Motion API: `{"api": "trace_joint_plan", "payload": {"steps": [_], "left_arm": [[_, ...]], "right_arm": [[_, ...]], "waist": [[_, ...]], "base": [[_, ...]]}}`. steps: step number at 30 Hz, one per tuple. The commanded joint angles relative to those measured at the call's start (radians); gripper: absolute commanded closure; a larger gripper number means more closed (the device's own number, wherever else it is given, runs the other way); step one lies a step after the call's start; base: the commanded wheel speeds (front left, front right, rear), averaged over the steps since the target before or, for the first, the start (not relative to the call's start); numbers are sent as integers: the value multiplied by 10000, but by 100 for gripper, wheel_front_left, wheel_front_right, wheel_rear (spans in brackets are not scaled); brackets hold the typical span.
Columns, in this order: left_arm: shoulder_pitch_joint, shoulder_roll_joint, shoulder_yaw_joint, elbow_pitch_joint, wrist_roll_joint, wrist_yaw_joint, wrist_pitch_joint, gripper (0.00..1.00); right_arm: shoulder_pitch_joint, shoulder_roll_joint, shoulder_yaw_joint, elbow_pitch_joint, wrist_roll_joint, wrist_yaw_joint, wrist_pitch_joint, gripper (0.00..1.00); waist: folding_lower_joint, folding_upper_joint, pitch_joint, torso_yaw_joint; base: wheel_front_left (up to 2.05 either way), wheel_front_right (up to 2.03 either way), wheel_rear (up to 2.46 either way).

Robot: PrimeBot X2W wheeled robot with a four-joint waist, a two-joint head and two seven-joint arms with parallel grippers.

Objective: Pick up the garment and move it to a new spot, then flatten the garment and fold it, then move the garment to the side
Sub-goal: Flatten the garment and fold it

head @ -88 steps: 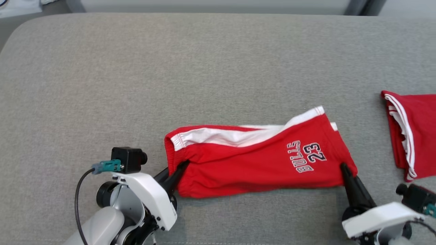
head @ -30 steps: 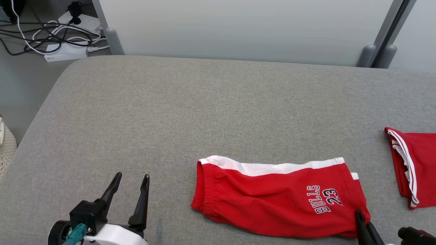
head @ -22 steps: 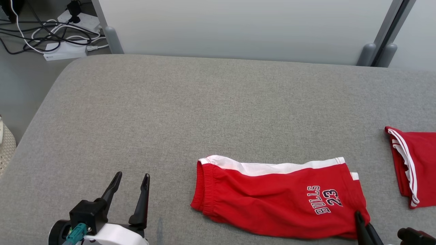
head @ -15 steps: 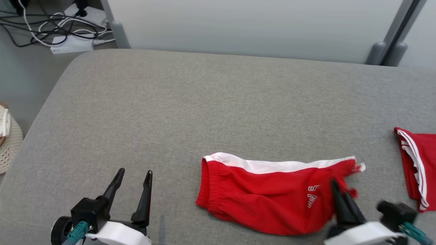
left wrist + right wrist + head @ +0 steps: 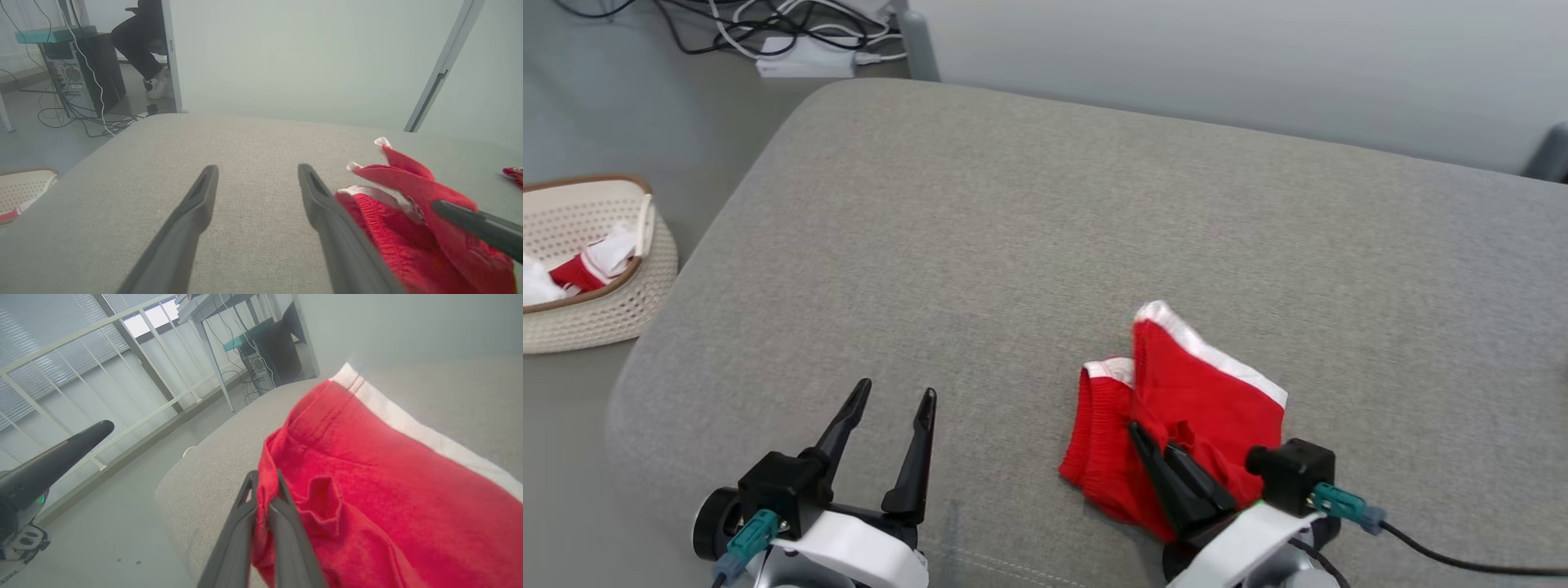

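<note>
Right pincer [image 5: 1137,431] clamped on edge of red shorts [image 5: 1201,400], cloth doubled over toward waistband. Left pincer [image 5: 895,389] wide, empty, near shorts above grey tabletop [image 5: 1013,245].

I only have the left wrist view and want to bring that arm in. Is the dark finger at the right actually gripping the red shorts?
Observer: Yes. The right wrist view shows the right gripper shut, pinching a fold of the red shorts.
Operator: How do the shorts lie overall?
Observer: In the head view one half, with the white stripe, is folded over toward the waistband end.
Operator: Is my gripper touching them?
Observer: No. The head view shows the left gripper open, apart from them, bare gray cushion between.
</note>
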Motion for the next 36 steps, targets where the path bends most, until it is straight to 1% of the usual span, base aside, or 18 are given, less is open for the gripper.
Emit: {"api": "trace_joint_plan", "payload": {"steps": [1,5,6,7,8,9,12,14,16,18,20,22,23,26,28,32,36], "left_arm": [[-586,168,334,-117,41,-101,-112,0],[-703,71,241,16,53,-204,-117,0],[-706,72,228,55,61,-203,-115,0],[-714,64,211,77,63,-218,-115,0],[-718,66,201,107,62,-222,-110,0],[-725,63,196,132,63,-230,-112,0],[-712,64,207,192,63,-199,-117,0],[-642,76,267,168,12,-135,-120,0],[-566,114,331,132,-22,-84,-125,0],[-519,155,415,60,-44,-38,-134,0],[-483,205,527,-18,-33,6,-149,0],[-454,234,644,-90,-8,53,-166,0],[-454,234,644,-90,-8,53,-166,0],[-410,302,734,-180,53,68,-180,0],[-394,342,784,-198,86,99,-186,0],[-292,388,912,-148,44,172,-192,0],[-130,451,1052,-200,19,265,-200,0]], "right_arm": [[-547,96,450,98,193,2,-37,100],[-1147,98,918,1217,675,2,30,100],[-1316,98,1058,1436,680,2,-11,96],[-1414,99,1200,1559,902,2,-68,58],[-1509,99,1352,1769,1030,2,-13,7],[-1619,99,1453,1897,1100,2,-77,0],[-1818,99,1681,2049,1300,2,-328,0],[-1936,99,1716,1994,1141,2,-498,0],[-1948,100,1457,1771,854,2,-625,0],[-1814,61,898,1318,408,2,-674,0],[-1473,-58,-47,400,-266,2,-682,0],[-925,-255,-1058,-590,-1177,2,-685,0],[-925,-255,-1058,-590,-1177,2,-685,0],[112,-366,-2500,-1801,-2210,2,-686,0],[689,-385,-3254,-2253,-2682,2,-687,0],[1630,-332,-4195,-2417,-3146,2,-688,0],[2371,-259,-4566,-2414,-3270,2,-688,0]], "waist": [[0,0,57,284],[0,0,78,549],[0,0,75,574],[0,0,76,610],[0,0,80,631],[0,0,74,643],[0,0,36,634],[0,0,16,530],[0,0,-31,386],[0,0,-7,213],[0,0,16,-2],[0,0,35,-218],[0,0,35,-218],[0,0,71,-567],[0,0,99,-817],[0,0,93,-1272],[0,0,29,-1621]], "base": [[0,0,0],[0,0,0],[0,0,0],[0,0,0],[0,0,0],[0,0,0],[0,0,0],[0,0,0],[0,0,0],[0,0,0],[0,0,0],[0,0,0],[0,0,0],[0,0,0],[0,0,0],[0,0,0],[0,0,0]]}}
